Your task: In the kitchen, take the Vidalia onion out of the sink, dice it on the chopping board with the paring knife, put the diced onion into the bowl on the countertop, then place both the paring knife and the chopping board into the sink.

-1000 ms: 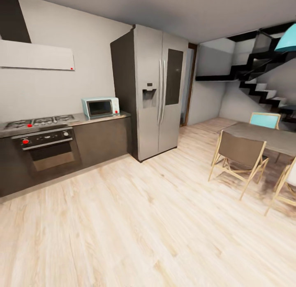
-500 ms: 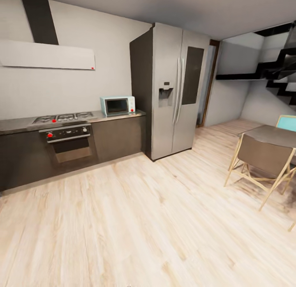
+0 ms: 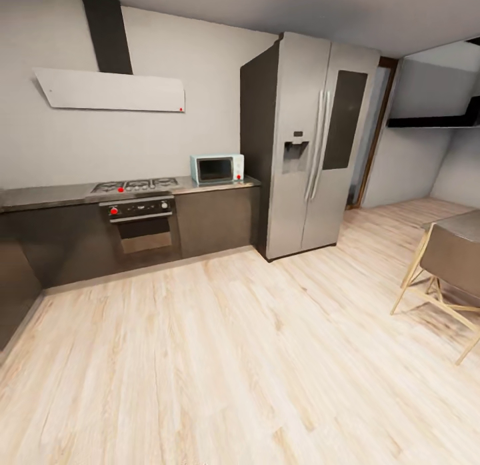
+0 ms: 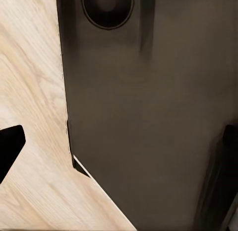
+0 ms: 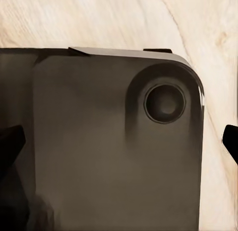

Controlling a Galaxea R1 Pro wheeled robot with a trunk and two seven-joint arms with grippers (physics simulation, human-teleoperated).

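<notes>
A fridge stands beside a dark kitchen counter carrying a microwave. Both hands hang spread apart over the robot's base.

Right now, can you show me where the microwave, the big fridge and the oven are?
microwave (image 3: 217, 169): head view, on its dark glass door.
fridge (image 3: 320, 145): head view, on its grey front by the long handles.
oven (image 3: 141, 235): head view, on its dark door under the red knob.
</notes>
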